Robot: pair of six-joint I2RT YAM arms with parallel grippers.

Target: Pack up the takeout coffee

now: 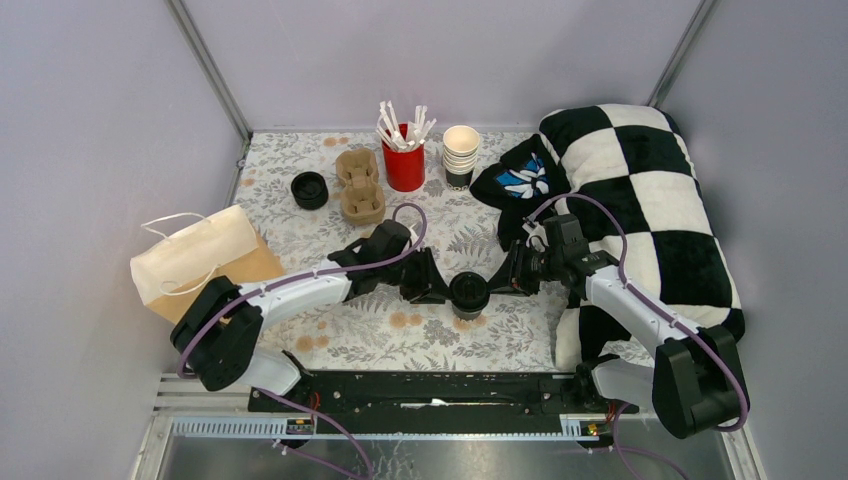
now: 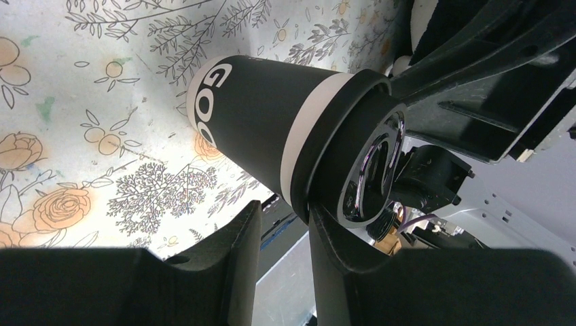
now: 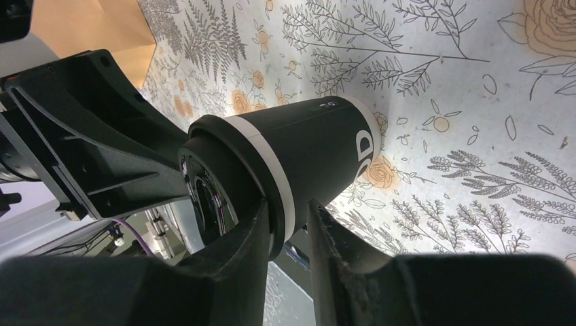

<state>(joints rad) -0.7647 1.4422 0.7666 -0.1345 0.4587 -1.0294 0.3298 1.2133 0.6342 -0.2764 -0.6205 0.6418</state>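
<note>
You see small black paper cup with round black plastic lid (image 1: 468, 293) mid-table. Left pincer (image 2: 285, 217) nips lid rim from 9 o'clock. Right pincer (image 3: 289, 221) at 3 o'clock: cannot tell if gripping. Brown paper bag (image 1: 200, 262) waits at 9 o'clock.

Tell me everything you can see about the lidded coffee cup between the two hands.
The takeout cup is small and tapered and looks like paper. It has a black wrap with white letters, a white band near the top and a glossy round black plastic lid. It is upright at mid-table over the floral cloth; whether its base rests there is unclear. The left hand looks closed on the lid's edge. The right hand straddles that edge from the opposite side, contact unclear.
</note>
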